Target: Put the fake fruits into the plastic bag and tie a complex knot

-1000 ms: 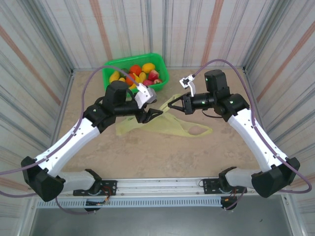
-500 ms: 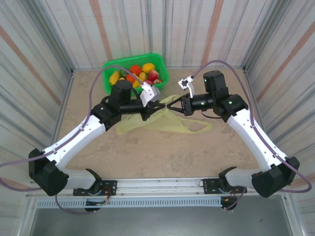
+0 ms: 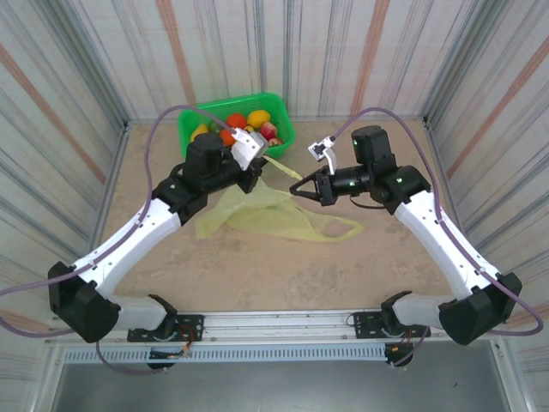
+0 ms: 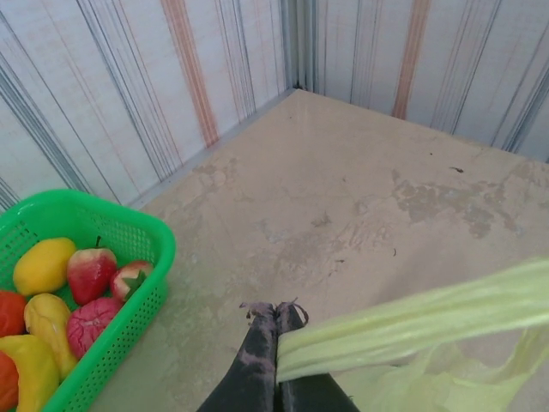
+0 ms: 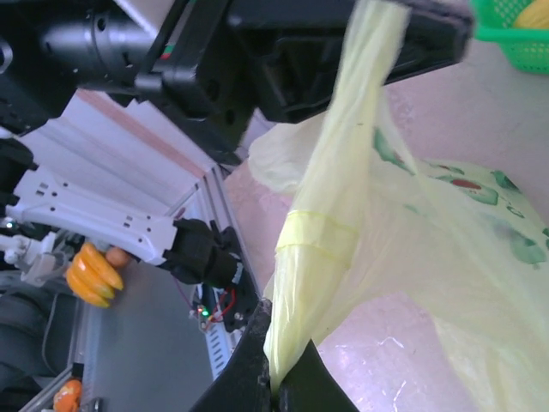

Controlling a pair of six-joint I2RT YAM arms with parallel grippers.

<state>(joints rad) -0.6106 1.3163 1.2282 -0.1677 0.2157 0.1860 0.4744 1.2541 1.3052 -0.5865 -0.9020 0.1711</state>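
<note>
Left wrist view: my left gripper (image 4: 276, 316) is pinched tight on a stretched strand of the plastic bag (image 4: 412, 324), which is thin, pale yellow-green and crinkled. My right gripper (image 5: 276, 378) is clamped on the other end of the same strand, where a green and red print shows on the film. From above, the bag's slack body lies mid-table (image 3: 257, 275). Beyond it, the fake fruits (image 3: 244, 120) fill the green mesh basket (image 3: 276, 107).
</note>
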